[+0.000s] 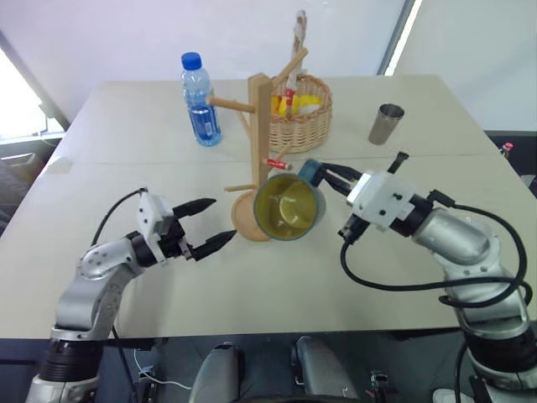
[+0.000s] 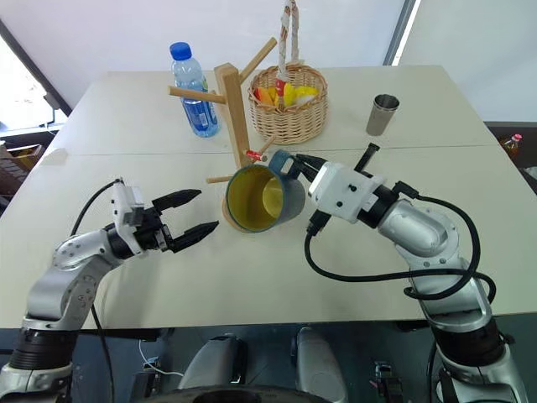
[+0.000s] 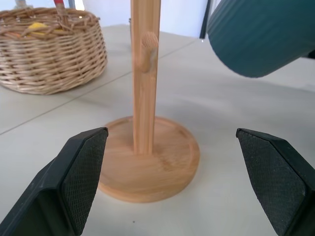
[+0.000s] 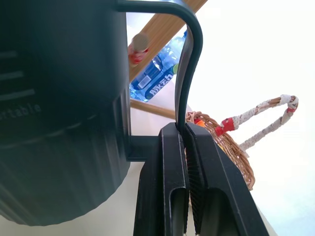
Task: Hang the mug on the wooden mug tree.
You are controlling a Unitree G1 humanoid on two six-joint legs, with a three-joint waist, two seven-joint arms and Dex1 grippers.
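Pinching the loop handle of the mug (image 1: pixel 289 207) between pressed-together fingers (image 4: pixel 170 196), the right gripper (image 1: pixel 331 178) holds it off the counter (image 1: pixel 268 285), tipped on its side with its yellow-green mouth facing the camera. The mug hangs just in front of the mug tree (image 1: pixel 260 126), below the red-tipped peg (image 1: pixel 277 164). At about nine o'clock from the mug, the left gripper (image 1: pixel 210 225) has its fingers (image 3: pixel 81 169) spread wide and empty, aimed at the tree's round base.

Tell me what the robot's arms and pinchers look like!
Both arms are shiny silver-grey metal tubes with black joints. Each wrist has a white boxy block. The left gripper and the right gripper each have two black, pointed fingers, with bumpy, dotted grip pads on the inside. Black cables loop along both arms, with a big curly one by the right arm.
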